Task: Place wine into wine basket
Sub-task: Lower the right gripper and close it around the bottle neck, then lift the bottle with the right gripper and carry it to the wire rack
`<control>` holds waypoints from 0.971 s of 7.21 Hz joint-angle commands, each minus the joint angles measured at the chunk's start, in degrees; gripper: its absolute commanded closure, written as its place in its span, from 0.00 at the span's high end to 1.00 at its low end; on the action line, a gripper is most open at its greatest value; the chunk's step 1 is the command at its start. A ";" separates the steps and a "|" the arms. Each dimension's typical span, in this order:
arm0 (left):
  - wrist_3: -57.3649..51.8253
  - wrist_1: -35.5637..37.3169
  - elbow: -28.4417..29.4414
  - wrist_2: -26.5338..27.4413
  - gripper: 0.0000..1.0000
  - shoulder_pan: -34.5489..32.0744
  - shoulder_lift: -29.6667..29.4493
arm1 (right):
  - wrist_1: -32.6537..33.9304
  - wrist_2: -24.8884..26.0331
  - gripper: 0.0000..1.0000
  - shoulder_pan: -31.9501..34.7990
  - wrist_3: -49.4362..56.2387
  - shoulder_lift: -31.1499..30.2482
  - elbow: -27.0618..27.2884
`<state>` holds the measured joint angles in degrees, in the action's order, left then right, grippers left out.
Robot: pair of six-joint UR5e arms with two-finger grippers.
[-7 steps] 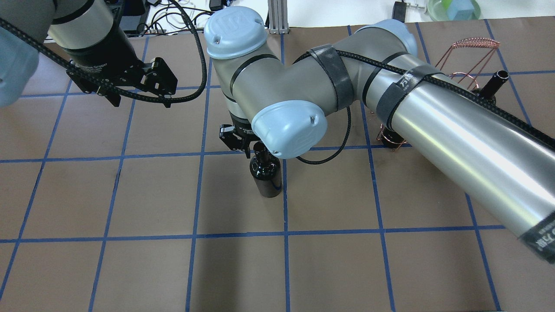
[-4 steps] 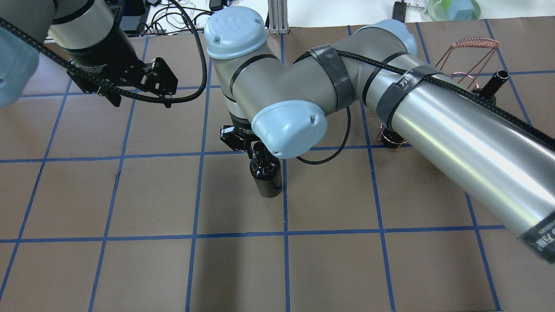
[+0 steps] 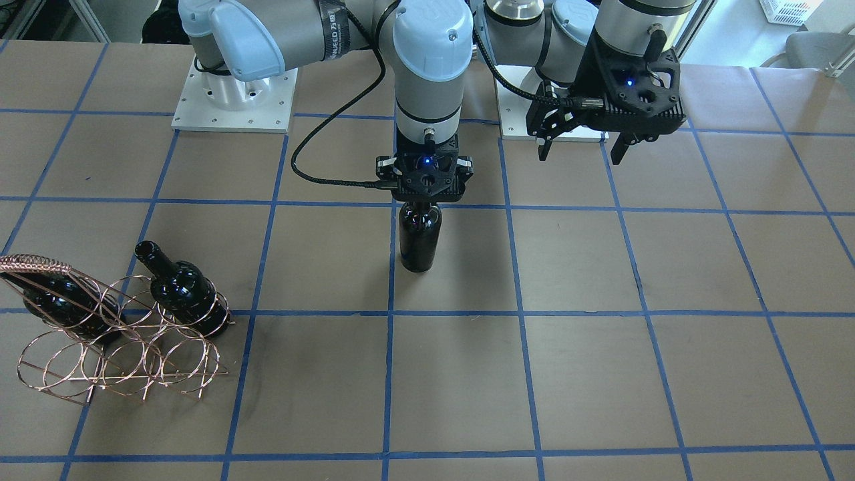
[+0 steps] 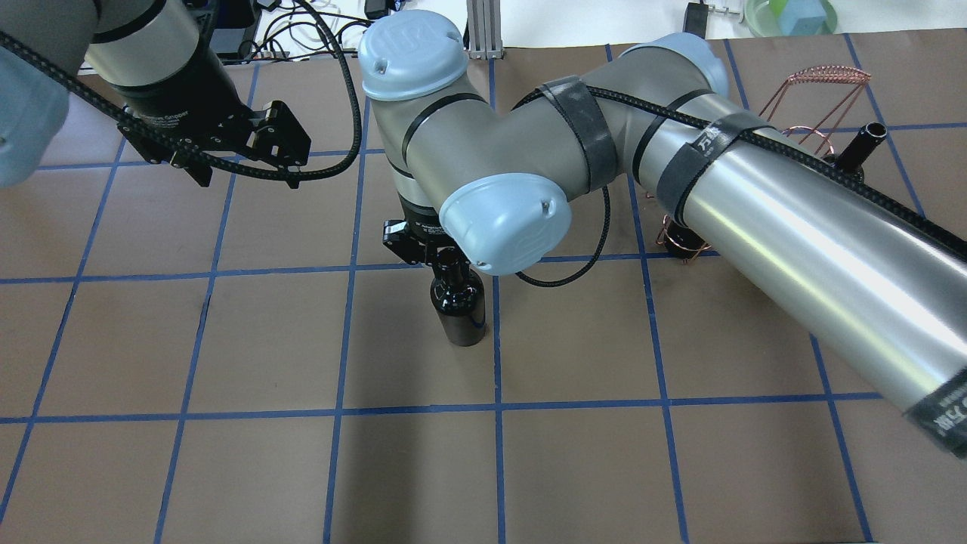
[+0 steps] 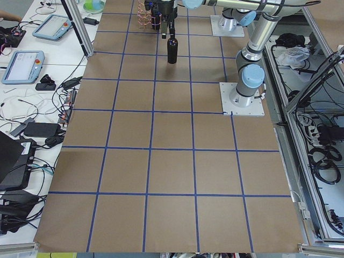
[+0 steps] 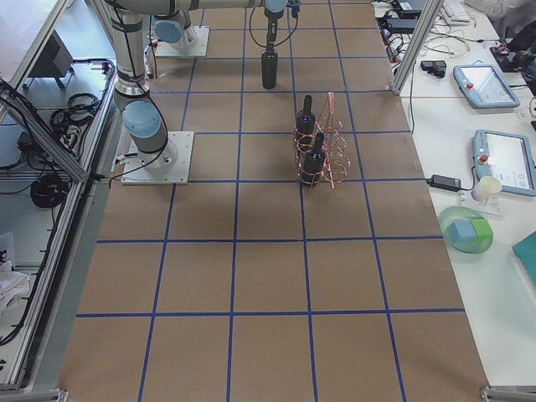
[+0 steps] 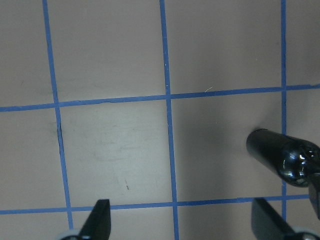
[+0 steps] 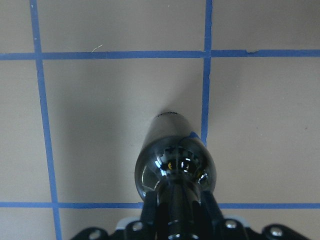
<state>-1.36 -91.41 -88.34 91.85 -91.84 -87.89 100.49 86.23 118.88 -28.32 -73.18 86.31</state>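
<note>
Two bottles [image 3: 180, 287] occupy the basket [image 3: 120, 364] at 8 o'clock, front view, so right gripper [image 3: 419, 202], clamping the wine [image 3: 419, 237] by its neck, should lift plumb; left gripper [image 3: 578, 150] open, idle.

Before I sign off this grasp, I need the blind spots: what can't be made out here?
Finger contact of the right gripper on the wine bottle neck: cut by the right wrist view's bottom edge, behind the camera mount in front.
Whether the bottle's base touches the table: unclear in every view.
The wine basket: mostly behind the right arm overhead.
</note>
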 commanded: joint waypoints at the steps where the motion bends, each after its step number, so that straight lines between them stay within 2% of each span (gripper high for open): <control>1: 0.04 -0.09 0.01 0.09 1.00 0.00 0.00 | -0.29 0.33 0.00 -1.62 4.73 -0.56 -0.09; 2: -0.05 -0.09 -0.07 0.09 1.00 0.00 0.00 | -2.90 0.51 0.00 -4.24 5.90 -1.35 -0.96; 5: 0.04 -0.09 -0.08 0.09 1.00 0.00 0.00 | -9.93 1.22 0.00 -13.63 17.65 -9.06 -1.76; 7: 0.04 -0.17 0.01 0.09 1.00 0.00 0.00 | -14.86 3.40 0.00 -19.44 25.39 -13.11 -2.46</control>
<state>-1.32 -91.51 -88.41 91.94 -91.84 -87.89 88.63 88.20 103.33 -7.88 -83.68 84.23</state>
